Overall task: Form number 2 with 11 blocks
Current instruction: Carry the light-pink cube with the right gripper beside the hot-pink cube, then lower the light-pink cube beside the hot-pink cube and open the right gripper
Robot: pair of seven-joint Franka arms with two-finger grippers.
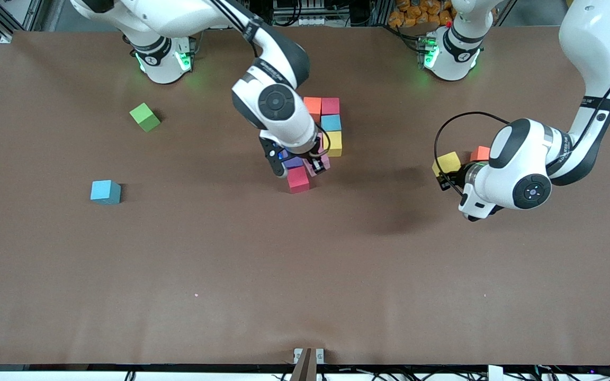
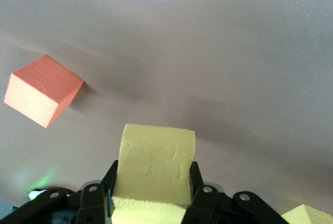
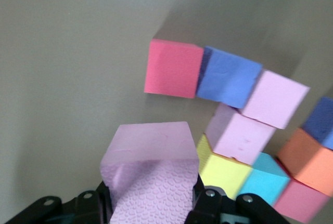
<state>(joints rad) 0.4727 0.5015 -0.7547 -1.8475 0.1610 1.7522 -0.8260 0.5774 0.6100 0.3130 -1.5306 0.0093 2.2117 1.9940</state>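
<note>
Right gripper (image 1: 305, 164) is clamped on a pink block (image 3: 151, 172), hanging just over the half-built number 2 (image 1: 322, 138) mid-table, right by its red block (image 1: 298, 179). Left gripper (image 1: 450, 177) grips a yellow block (image 2: 154, 169) above the left arm's end, next to a loose red cube (image 2: 44, 90). I'd guess we're mid-placement; next, the pink needs setting flush into the lowest row.

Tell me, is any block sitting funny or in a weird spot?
The lime-green cube sits twisted and alone toward the right arm's end, apart from the cluster of blocks. A light blue cube also sits alone, nearer the front camera. Nothing looks damaged.
</note>
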